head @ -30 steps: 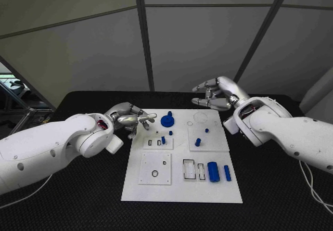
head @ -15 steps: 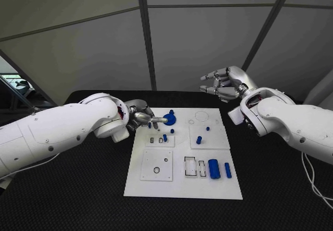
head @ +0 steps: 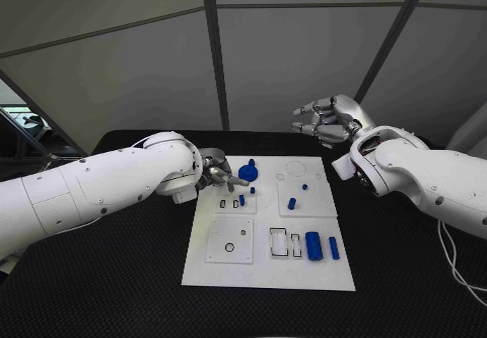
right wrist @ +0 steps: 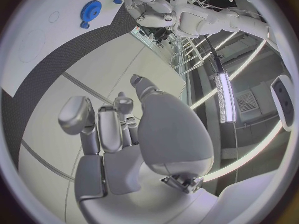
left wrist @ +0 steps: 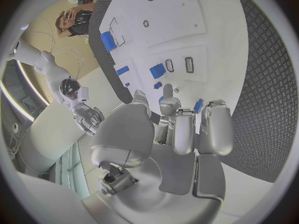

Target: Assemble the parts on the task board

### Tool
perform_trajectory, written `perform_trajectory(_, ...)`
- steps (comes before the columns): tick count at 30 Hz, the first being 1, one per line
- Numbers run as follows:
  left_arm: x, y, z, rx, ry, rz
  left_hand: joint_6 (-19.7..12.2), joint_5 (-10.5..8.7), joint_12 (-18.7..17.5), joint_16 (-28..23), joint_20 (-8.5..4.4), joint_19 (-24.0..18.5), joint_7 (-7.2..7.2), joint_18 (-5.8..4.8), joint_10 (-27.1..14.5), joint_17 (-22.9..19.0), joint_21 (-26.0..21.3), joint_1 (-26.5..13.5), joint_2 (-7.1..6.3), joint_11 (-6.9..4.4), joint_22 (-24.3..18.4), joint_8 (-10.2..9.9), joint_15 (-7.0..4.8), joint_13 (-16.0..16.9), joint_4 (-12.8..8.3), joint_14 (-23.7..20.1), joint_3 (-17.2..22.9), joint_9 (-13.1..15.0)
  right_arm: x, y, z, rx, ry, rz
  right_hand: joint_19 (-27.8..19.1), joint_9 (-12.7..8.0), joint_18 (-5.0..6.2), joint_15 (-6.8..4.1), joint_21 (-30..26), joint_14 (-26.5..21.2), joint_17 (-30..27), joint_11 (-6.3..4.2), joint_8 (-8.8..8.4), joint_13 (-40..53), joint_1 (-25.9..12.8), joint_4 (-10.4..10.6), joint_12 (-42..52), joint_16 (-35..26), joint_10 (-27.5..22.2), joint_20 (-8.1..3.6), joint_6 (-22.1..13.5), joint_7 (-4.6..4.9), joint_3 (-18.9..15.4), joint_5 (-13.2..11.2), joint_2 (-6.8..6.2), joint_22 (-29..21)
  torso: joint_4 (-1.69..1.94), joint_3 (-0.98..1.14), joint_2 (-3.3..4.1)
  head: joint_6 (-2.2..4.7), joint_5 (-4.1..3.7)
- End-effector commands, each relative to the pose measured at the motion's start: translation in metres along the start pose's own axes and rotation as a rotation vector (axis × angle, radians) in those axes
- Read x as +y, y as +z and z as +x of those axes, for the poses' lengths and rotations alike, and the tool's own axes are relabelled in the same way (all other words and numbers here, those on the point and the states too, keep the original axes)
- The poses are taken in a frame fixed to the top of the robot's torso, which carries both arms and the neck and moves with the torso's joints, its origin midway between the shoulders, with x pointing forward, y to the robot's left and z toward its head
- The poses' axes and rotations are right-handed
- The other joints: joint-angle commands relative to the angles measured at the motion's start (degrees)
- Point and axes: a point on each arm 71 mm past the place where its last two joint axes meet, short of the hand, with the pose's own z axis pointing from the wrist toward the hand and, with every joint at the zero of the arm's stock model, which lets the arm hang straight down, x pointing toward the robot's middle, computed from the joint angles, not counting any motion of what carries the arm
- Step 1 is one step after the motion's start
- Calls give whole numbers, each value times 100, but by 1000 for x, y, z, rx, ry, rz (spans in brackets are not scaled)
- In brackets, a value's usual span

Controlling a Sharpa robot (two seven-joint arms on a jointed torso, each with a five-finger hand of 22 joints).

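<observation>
Task board (head: 266,271) sits mid-frame on the black table (head: 112,282), a flat white plate carrying smaller raised white tiles with slots and round holes. Parts on it are small glossy blue plastic pieces: a gear (head: 248,173) at the board's upper left, short pegs (head: 291,203) in the upper right tile, a fat cylinder (head: 312,246) and a slim bar (head: 333,247) lying side by side at lower right beside two open rectangular slots. Left hand (head: 218,174) is at the board's upper left edge, just beside the gear, fingers curled together and holding nothing yet, above a small blue piece (left wrist: 198,106) on the board; the left wrist view shows blue pieces on the board beyond the fingers. Right hand (head: 326,120) hangs high at upper right, well apart from the board, fingers loosely curled and apart, holding nothing. Step in hand looks like reaching down to pick up that small piece, near the little slots (head: 229,204). To seat it well afterwards: line the piece's long axis up with the slot before lowering, come down straight, press lightly, let go only once it's flush. Smooth plastic on metal fingers may slip or twist. Table surface is textured black mesh, so a dropped piece would be easy to spot.
</observation>
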Motion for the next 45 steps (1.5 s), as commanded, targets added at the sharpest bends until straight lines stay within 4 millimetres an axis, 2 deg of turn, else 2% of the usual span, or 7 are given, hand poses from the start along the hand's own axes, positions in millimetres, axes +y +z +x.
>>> perform_trajectory(1, -2, 2, 1, 28, 53, -20, -50, -11, 33, -9, 18, 44, -8, -130, -26, 605, 39, 21, 54, -7, 20, 26, -23, 14, 7, 334, -38, 13, 1, 1, 0, -1, 8, -4, -9, -7, 58, -46, -24, 152, -6, -10, 28, -10, 19, -15, -13, -35, -33, -22, 4, 6, 12, 30, -9, -7, 0, 0, 4, -25, 2)
perform_trajectory(6, -6, 4, 3, 46, 66, -17, -52, -11, 37, -10, 17, 55, -10, -135, -25, 604, 57, 24, 62, -9, 49, 38, -24, 19, 9, 334, -46, 28, 2, 2, 1, -1, 9, -5, -9, -7, 58, -46, -24, 152, -6, -10, 28, -10, 19, -15, -13, -35, -33, -22, 4, 6, 12, 30, -9, -7, -3, -5, 13, -41, -8)
perform_trajectory(26, -17, 10, 9, 91, 96, -9, -81, -10, 62, -16, 14, 73, -23, -146, -22, 611, 114, 131, 120, -20, 138, 123, -31, 63, -32, 335, -76, 144, 2, 5, 4, -1, 8, -1, -13, -10, 61, -45, -43, 153, -15, -7, 28, -28, 4, -8, -27, -46, -45, -22, -8, 8, 11, 59, -13, -32, 2, 0, 18, -136, -9)
perform_trajectory(45, -18, 13, 11, 115, 110, -12, -106, -9, 82, -19, 10, 79, -33, -153, -12, 619, 147, 246, 160, -29, 191, 193, -38, 100, -93, 338, -84, 243, 2, 6, 6, 2, 10, 1, -9, -10, 60, -44, -42, 155, -11, -7, 31, -21, -5, -2, -21, -46, -39, -22, -8, 9, 12, 70, -11, -28, 3, -6, 21, -174, -18)
